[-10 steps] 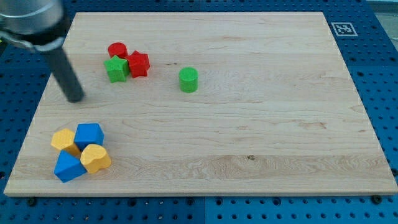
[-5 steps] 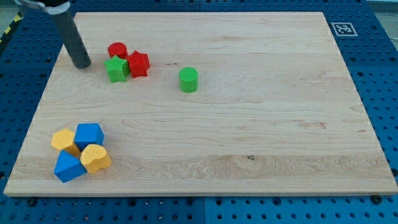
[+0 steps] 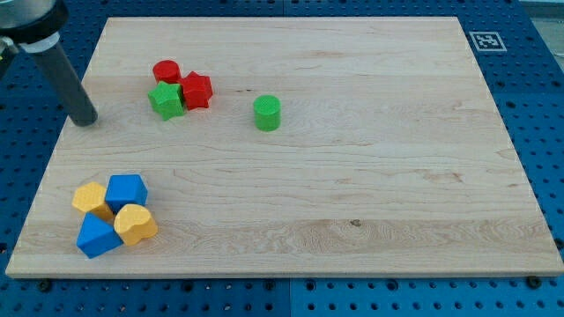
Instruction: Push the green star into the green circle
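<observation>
The green star [image 3: 166, 99] sits at the view's upper left, touching a red star [image 3: 196, 90] on its right and a red cylinder [image 3: 166, 71] above it. The green circle [image 3: 267, 113], a short cylinder, stands alone to the right of that cluster, a clear gap away. My tip [image 3: 85, 121] rests on the board near its left edge, to the left of the green star and slightly lower, not touching any block.
Two yellow blocks [image 3: 90, 198] [image 3: 135, 224] and two blue blocks [image 3: 126, 190] [image 3: 96, 236] are clustered at the view's lower left. The wooden board [image 3: 370, 176] lies on a blue pegboard. A marker tag [image 3: 486, 40] is at the upper right.
My tip went up toward the red cylinder's left, then came back down and left to near the board's left edge. The green star has shifted and turned slightly; no other block has moved.
</observation>
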`<state>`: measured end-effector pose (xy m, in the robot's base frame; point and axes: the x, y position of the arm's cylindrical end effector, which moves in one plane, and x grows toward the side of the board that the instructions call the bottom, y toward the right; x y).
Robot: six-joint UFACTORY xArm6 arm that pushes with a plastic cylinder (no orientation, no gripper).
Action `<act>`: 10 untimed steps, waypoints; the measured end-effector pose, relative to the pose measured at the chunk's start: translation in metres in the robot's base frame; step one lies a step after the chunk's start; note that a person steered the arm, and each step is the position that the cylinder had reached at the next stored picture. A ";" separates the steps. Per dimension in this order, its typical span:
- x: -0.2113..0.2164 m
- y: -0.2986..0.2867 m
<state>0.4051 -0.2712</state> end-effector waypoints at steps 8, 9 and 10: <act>0.015 0.249; 0.015 0.242; 0.015 0.183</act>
<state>0.4197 -0.0878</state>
